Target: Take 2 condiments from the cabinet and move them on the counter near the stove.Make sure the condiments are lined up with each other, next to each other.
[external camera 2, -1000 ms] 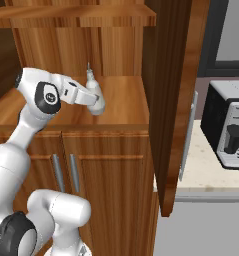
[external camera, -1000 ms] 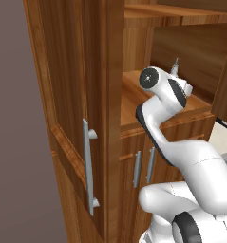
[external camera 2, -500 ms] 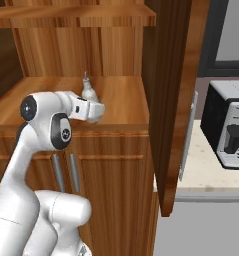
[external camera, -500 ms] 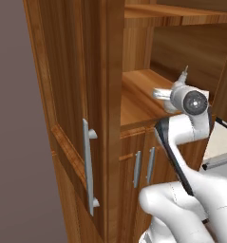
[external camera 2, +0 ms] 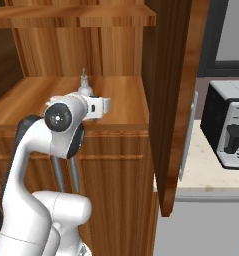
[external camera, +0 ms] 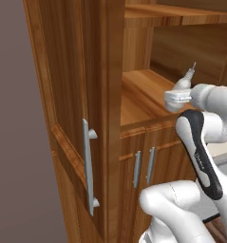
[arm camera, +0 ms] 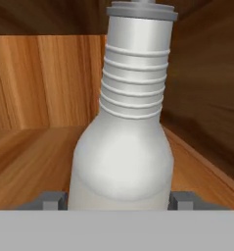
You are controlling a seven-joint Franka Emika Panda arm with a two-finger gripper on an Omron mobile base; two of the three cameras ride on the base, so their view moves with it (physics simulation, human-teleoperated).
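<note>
A whitish pear-shaped condiment bottle (arm camera: 123, 147) with a ribbed neck sits between my two fingertips (arm camera: 50, 201), and my gripper (arm camera: 117, 202) is shut on its lower body. From the left base view the bottle (external camera: 182, 84) leans to the right with its thin nozzle up, over the front right part of the cabinet shelf (external camera: 138, 95), with the gripper (external camera: 174, 97) at its base. In the right base view the bottle (external camera 2: 84, 88) rises just behind the white hand. Whether its base touches the shelf is hidden. The stove is out of view.
The cabinet's long left door (external camera: 72, 95) with a silver bar handle (external camera: 89, 166) stands open. The right door (external camera 2: 171, 100) also hangs open, between the shelf and the beige counter (external camera 2: 206, 172), where a black and silver coffee machine stands. Below the shelf are lower doors (external camera: 143, 166).
The arm has swung over: its elbow dropped and the hand turned. The bottle went along in the gripper, a little toward the shelf's front right.
</note>
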